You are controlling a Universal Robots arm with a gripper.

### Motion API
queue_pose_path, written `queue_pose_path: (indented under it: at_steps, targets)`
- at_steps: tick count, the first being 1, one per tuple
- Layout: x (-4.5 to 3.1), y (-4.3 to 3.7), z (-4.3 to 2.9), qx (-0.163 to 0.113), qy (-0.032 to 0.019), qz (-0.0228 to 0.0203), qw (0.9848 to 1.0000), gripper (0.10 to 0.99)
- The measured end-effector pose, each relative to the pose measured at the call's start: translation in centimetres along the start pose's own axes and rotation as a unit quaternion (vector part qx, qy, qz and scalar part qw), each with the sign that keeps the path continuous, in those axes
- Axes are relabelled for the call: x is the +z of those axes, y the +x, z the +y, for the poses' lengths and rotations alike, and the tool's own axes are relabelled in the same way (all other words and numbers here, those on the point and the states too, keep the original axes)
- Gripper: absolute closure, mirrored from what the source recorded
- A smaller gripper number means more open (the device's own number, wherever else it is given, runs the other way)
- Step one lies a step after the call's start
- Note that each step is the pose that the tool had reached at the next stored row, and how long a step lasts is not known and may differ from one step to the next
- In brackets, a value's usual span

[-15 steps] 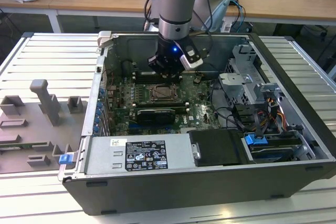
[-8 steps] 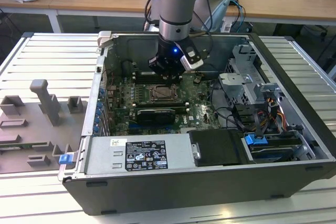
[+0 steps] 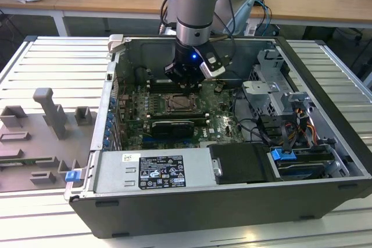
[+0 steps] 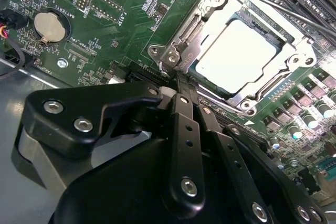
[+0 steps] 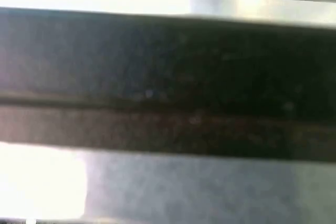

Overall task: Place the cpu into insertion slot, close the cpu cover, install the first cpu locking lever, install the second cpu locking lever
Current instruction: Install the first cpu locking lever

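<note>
The cpu (image 4: 235,56) lies seated flat in the insertion slot (image 4: 294,98), its pale metal top showing through the window of the cpu cover (image 4: 207,17), which lies folded down over it; chip placement and cover closure therefore appear done, leaving the levers as the work in hand.

Nearest in the second wrist view, the gripper (image 4: 181,85) has its two dark fingers (image 4: 185,129) drawn together, nothing visibly between them. The tips sit at the socket's corner at about 8 o'clock from the chip, touching or just beside a thin locking lever (image 4: 286,17), probably so as to press it; contact cannot be confirmed.

In the exterior view the gripper (image 3: 185,85) hangs upright just above the slot (image 3: 183,104), at about 12 o'clock from it, inside the open computer case (image 3: 325,91). The green motherboard (image 3: 221,121) surrounds the socket.
</note>
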State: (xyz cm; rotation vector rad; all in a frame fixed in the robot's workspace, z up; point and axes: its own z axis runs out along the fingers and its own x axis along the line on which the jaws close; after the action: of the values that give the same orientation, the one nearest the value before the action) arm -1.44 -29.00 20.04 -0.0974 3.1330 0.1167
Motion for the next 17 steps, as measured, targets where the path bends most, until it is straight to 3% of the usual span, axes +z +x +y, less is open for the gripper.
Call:
queue_pose_path:
  at_steps: [4, 8, 17]
  targets:
    - [-0.26, -0.02, 0.03, 0.000, -0.0007, -0.0006, 1.0000, 0.980]
    - [-1.49, -0.01, 0.11, 0.000, -0.0002, -0.0001, 1.0000, 0.980]
    - [-1.59, 0.01, -0.33, 0.000, -0.0003, -0.0001, 1.0000, 0.980]
